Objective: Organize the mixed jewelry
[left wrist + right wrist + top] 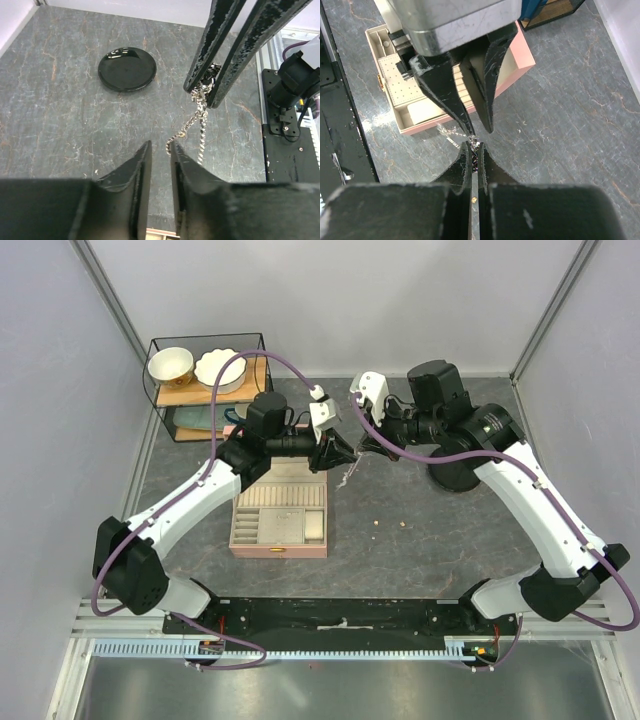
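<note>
Right end effector (475, 148) is clamped on the silvery chain (199, 102) beside the pink box (260, 550). Left end effector (161, 146) is seen narrowly parted at the chain's lower end.

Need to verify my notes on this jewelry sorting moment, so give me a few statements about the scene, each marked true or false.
1. The right claw is shut on the chain. True.
2. The pink box is closed. False: it stands open, with its compartments showing.
3. The chain lies on the black disc. False: it hangs from the right claw.
4. Two bowls sit on the wire shelf. True.
</note>
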